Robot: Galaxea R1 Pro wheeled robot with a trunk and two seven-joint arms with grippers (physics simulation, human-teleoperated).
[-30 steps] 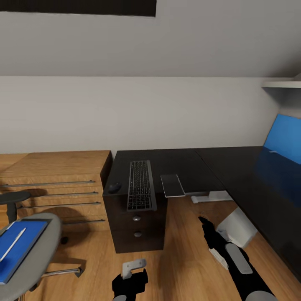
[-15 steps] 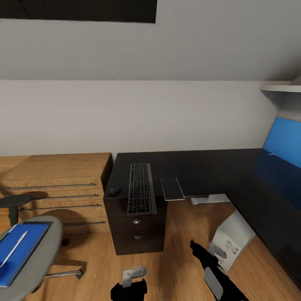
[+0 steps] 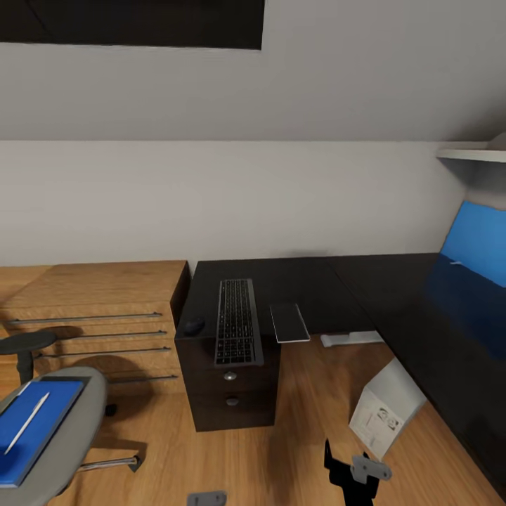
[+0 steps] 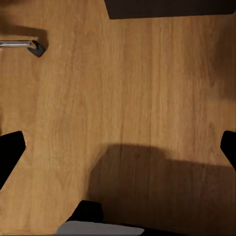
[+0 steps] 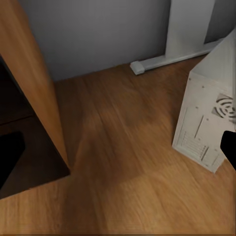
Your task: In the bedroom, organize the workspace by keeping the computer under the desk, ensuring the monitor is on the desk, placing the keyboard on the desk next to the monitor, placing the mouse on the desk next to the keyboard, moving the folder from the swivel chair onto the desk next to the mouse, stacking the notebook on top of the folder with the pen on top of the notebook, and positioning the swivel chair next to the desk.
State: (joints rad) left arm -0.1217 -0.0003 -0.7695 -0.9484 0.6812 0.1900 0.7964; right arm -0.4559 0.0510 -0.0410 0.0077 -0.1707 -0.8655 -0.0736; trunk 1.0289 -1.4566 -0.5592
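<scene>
The keyboard (image 3: 236,322) lies on the black desk (image 3: 330,281) above its drawers. The mouse (image 3: 194,325) sits just left of it and the thin notebook (image 3: 289,322) just right. Under the desk's long wing the grey-white computer (image 3: 386,409) stands tilted on the floor, and it is also in the right wrist view (image 5: 209,118). At lower left, the swivel chair (image 3: 70,429) carries the blue folder (image 3: 35,425) with the white pen (image 3: 27,422) on it. The monitor stands on the desk at the right. My right gripper (image 5: 118,152) is open and empty just short of the computer. My left gripper (image 4: 118,147) hangs open over bare floor.
A low oak drawer unit (image 3: 91,309) stands left of the desk, behind the chair. The monitor's blue screen shows by the right wall under a white shelf (image 3: 471,151). The desk's white pedestal foot (image 3: 351,338) lies behind the computer. A chrome chair leg (image 4: 22,45) shows near my left gripper.
Both arms have dropped toward the bottom edge of the head view. The right arm has drawn back from the computer, which now shows whole. The view has tilted up slightly.
</scene>
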